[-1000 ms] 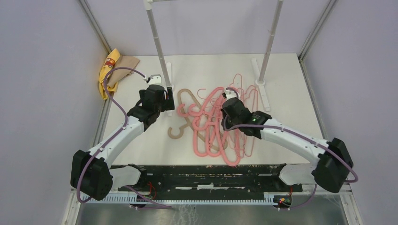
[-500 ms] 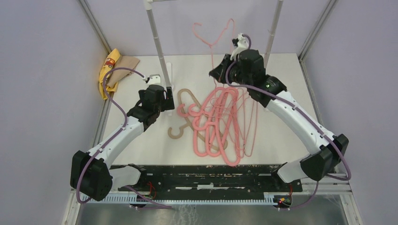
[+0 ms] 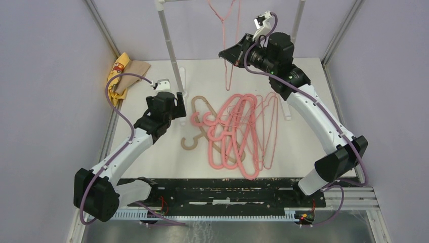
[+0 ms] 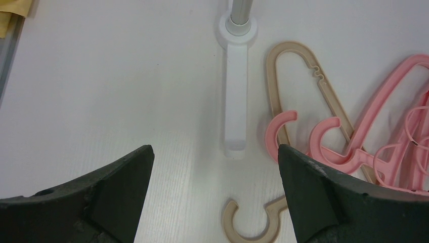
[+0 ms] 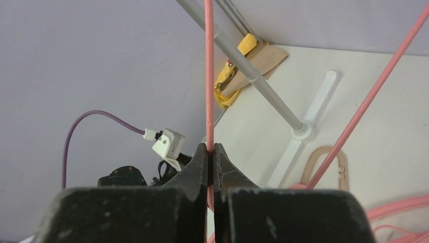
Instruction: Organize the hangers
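Right gripper (image 5: 210, 152): We found its jaws pressed together on one strand of a thin pink wire hanger (image 5: 208, 76), raised high at the back of the cell.

Held hanger: It ran nearly upright through the gripper. Its long axis was vertical, its upper part left the top of the overhead view, and its lower end dangled clear of the worktop (image 3: 162, 157). It hung between the left rack pole (image 3: 169, 45) and the right rack pole (image 3: 293, 40), about midway.

Left gripper (image 4: 215, 152): It was spread wide and empty, low over the worktop, with the pole foot (image 4: 235, 101) showing between its fingers and the tan hanger (image 4: 288, 66) just to its right.

Pile of pink hangers (image 3: 238, 131): They lay tangled on the worktop between the arms, below the held one and apart from it, with their long axes running front to back.

Deciding relation: We judged that the rack's top lay above the right gripper. The held hanger would therefore need to travel upward along its own axis, and only the right arm was placed for that.

Unclear: We could not see the hanger's hook or the rack's crossbar.
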Action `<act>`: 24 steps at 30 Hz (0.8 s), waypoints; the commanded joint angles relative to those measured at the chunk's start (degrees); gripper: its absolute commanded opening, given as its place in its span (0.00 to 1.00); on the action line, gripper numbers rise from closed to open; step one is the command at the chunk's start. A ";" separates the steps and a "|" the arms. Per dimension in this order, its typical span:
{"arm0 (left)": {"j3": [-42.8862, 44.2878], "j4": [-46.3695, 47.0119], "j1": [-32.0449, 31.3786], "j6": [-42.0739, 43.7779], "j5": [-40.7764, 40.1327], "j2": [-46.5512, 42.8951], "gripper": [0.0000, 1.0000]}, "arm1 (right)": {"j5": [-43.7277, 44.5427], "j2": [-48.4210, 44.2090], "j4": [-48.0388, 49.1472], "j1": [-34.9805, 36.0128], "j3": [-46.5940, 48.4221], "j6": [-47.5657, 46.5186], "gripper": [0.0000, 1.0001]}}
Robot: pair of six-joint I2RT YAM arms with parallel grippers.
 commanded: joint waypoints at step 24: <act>0.38 0.29 -0.16 -2.09 -0.98 1.51 0.99 | -2.13 -0.24 20.61 -22.95 -14.09 26.32 0.01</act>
